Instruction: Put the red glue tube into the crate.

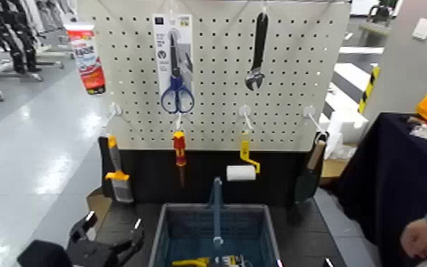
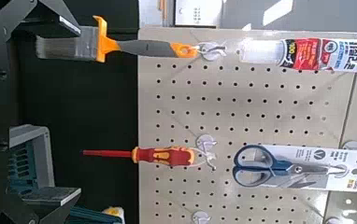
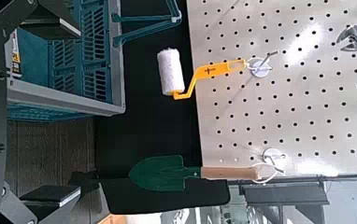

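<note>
Reaching low beside the crate (image 1: 268, 231), left gripper (image 1: 113, 226) with jaws spread, red glue tube (image 1: 89, 62) hanging above.

I count one red glue tube (image 1: 89, 62), one pack of scissors (image 1: 176, 95), one adjustable wrench (image 1: 258, 53), one screwdriver (image 1: 180, 149), one paint roller (image 1: 242, 172), one garden trowel (image 1: 307, 181) and one orange-handled brush (image 1: 119, 177). I see four white hooks (image 1: 115, 110) in the lower row, one crate (image 1: 271, 238) and one person's hand (image 1: 419, 238). I can't count the crate's contents.
</note>
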{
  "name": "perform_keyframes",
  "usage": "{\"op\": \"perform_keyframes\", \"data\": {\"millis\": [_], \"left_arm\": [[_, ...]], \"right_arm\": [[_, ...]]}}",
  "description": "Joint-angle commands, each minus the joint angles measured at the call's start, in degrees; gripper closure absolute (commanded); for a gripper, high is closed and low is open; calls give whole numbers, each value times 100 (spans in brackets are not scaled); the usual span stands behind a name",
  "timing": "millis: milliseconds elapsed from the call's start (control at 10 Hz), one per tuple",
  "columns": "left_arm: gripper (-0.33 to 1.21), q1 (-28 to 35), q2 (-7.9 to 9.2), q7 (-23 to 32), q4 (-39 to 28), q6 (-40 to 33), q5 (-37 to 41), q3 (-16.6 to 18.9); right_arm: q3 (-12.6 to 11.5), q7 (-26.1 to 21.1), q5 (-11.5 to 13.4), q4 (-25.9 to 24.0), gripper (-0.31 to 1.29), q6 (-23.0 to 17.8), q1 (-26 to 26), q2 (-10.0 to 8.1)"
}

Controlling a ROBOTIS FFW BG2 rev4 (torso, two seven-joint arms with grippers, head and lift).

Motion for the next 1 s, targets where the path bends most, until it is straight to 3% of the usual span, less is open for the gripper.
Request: {"op": "perform_keyframes", "data": {"millis": [100,1000], "left_arm": [[11,-318,121,-203,-125,460,292,240],[11,-1460,482,-1231,-459,1673,520,1084]], "right_arm": [[4,3,-33,-2,13,4,-12,0],[83,30,-156,25,13,22,-170,-70]]}}
